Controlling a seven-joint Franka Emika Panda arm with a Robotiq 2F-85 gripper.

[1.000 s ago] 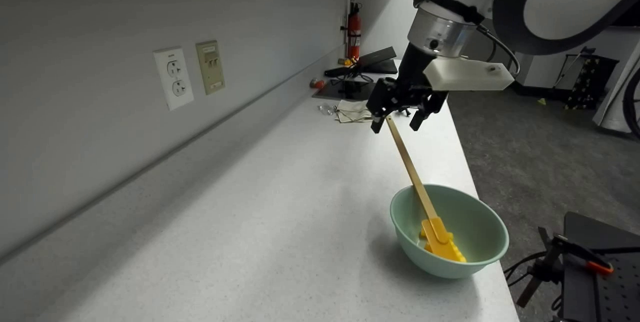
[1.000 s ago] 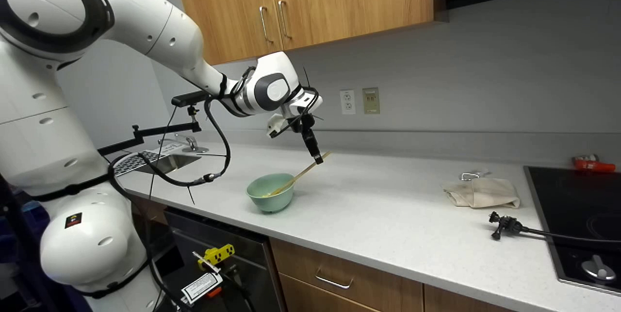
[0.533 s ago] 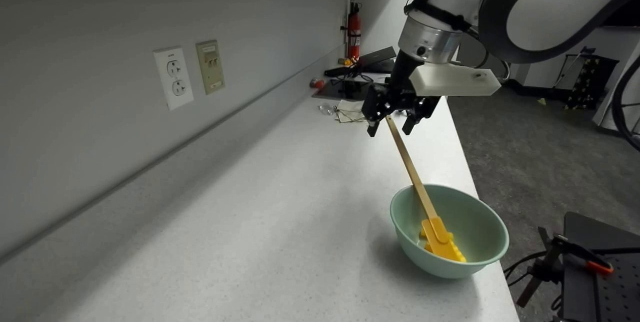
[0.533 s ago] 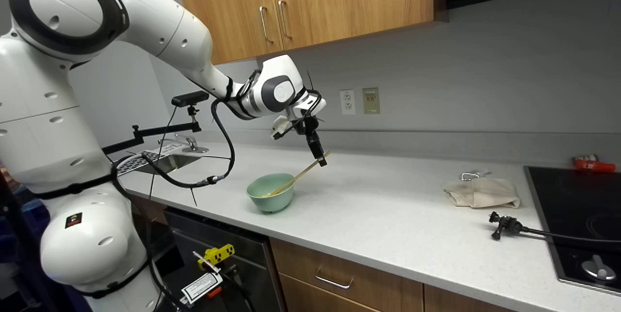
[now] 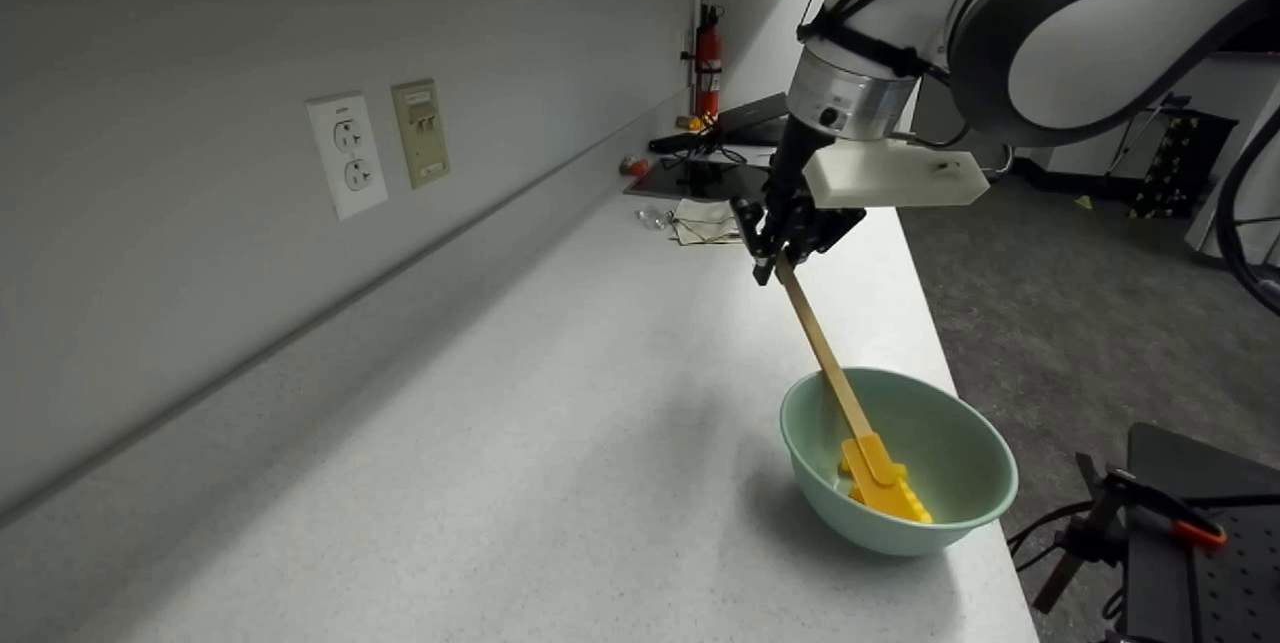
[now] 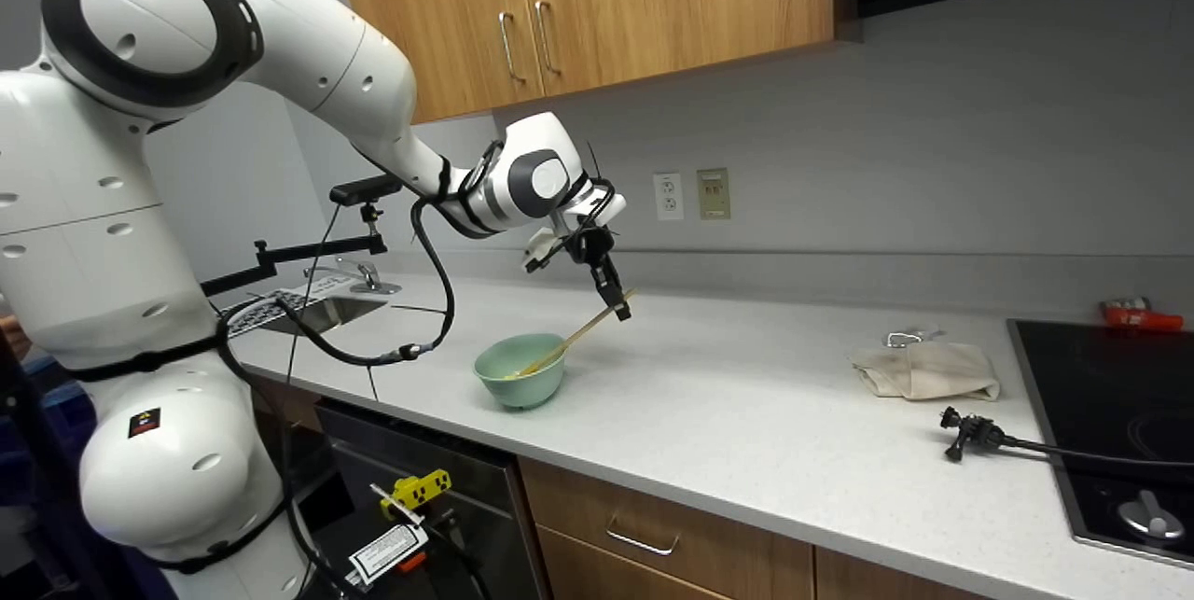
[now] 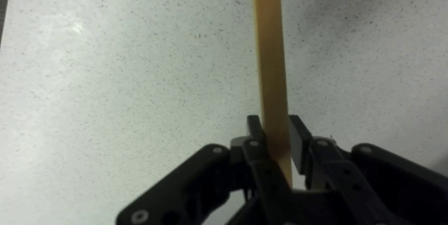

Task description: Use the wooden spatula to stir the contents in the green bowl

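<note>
The green bowl [image 5: 960, 443] stands near the counter's edge in both exterior views. The wooden spatula [image 5: 815, 323] leans in it, its handle slanting up over the rim and its orange-yellow blade [image 5: 880, 483] down inside. Yellow pieces, the contents [image 5: 914, 503], show beside and partly under the blade. My gripper [image 5: 775, 273] is at the handle's upper end, outside the bowl and above the counter. In the wrist view the handle [image 7: 273, 60] runs between the fingers [image 7: 254, 125], which are closed in on both its sides. The bowl is out of that view.
A folded cloth [image 6: 928, 371], a black clamp on a flexible stalk [image 6: 975, 432] and a dark cooktop [image 6: 1110, 395] lie farther along the counter. The wall [image 6: 839, 208] runs behind. Wooden cabinets [image 6: 606, 12] hang above, and a sink [image 6: 322, 313] is near the arm.
My gripper has come down slightly. Its jaws, wide apart before, have narrowed onto the spatula's handle, and the handle has shifted a little. The bowl has stayed in place.
</note>
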